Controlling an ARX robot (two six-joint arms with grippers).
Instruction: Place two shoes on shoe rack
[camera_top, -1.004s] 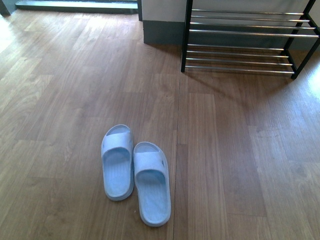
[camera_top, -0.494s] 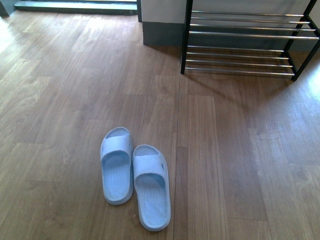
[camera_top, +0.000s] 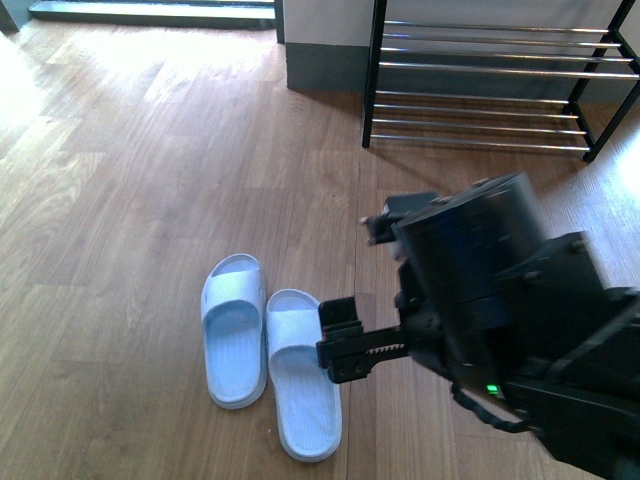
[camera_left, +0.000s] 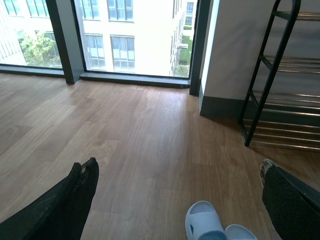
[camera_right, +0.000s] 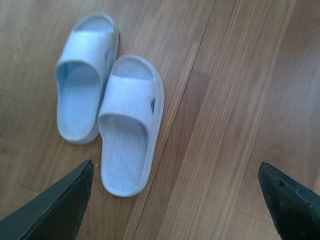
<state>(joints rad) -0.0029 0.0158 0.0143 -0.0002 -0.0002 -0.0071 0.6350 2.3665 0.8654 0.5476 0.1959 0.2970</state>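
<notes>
Lying flat on their soles on the wooden floor (camera_top: 150, 180), the two shoes (camera_top: 236, 340), pale blue slides rather than trainers, sit side by side and touching, well apart from the shoe rack (camera_top: 480, 68) against the far wall; their long axes run straight away from the robot, toes ahead, heels nearest it; the right-hand slide (camera_top: 303, 385) sits a little closer in; just beside it hangs the right tool (camera_top: 340, 342), jaws spread wide, presumably to straddle that slide; the left tool (camera_left: 178, 162) gapes too, held back.
</notes>
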